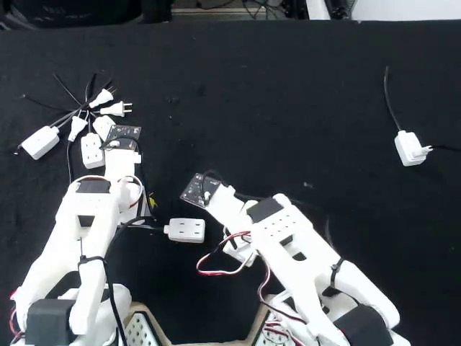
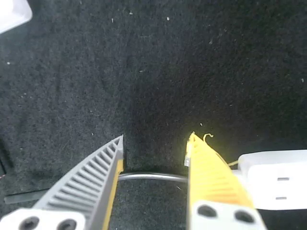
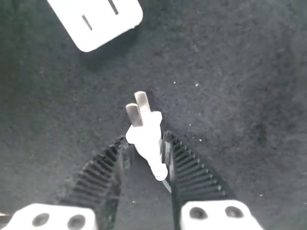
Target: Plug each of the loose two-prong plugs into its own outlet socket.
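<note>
Right gripper: is pinching the white two-prong plug by its body, jaws narrow.
Left gripper: is gaping wide, straddling a cable.
Handling: likely light, rigid, slippery plastic; the flat sides are offering the best hold.
Pointing: long axis is running along the fingers, prongs aiming towards an outlet socket nearby.

The left arm stretches from the desk's near edge along its left side, the left hand pointing down, fingers spread apart. The right arm leans in toward the desk's middle, the right hand pinching a white plug between its fingers.
</note>
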Robot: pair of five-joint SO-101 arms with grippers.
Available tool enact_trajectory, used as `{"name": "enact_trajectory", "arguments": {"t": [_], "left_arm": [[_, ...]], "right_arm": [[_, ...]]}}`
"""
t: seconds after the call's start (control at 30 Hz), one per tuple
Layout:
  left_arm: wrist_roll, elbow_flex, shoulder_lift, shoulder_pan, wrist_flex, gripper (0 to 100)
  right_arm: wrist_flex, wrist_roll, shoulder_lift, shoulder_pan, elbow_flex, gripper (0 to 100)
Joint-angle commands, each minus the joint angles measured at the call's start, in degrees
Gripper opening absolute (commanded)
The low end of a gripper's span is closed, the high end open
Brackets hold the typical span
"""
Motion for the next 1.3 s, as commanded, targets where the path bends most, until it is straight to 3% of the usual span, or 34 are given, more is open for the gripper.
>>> {"name": "enact_trajectory", "arguments": {"t": [0.0, 0.1, 0.23, 0.37, 0.53, 0.8, 1.07, 1.27], "left_arm": [[0.53, -0.4, -1.49, -0.66, -0.26, 21], [0.53, -0.31, -1.49, -0.66, -0.26, 21], [0.53, 0.04, -1.49, -0.66, -0.26, 21], [0.53, 0.4, -1.49, -0.57, -0.35, 21], [0.53, 0.4, -1.49, -0.48, -0.44, 21], [0.53, 0.4, -1.49, -0.4, -0.53, 21], [0.53, 0.4, -1.49, -0.31, -0.62, 21], [0.53, 0.4, -1.49, -0.48, -0.62, 21]], "right_arm": [[-1.14, -0.44, -1.19, -0.7, 0.22, 9.4], [-2.73, -0.44, -1.45, -0.7, 0.22, 1.0], [-0.26, 0.35, -1.89, -0.62, -1.63, 1.1], [8.88, 1.76, -7.52, 1.05, -8.04, 1.0], [9.85, 1.93, -14.11, 1.14, -6.99, 1.0], [-5.01, 1.76, -9.01, 5.01, 6.73, 1.2], [-5.89, 1.93, -3.3, 4.92, 6.73, 1.5], [-5.89, 1.85, -3.21, 4.92, 6.9, 9.8]]}}
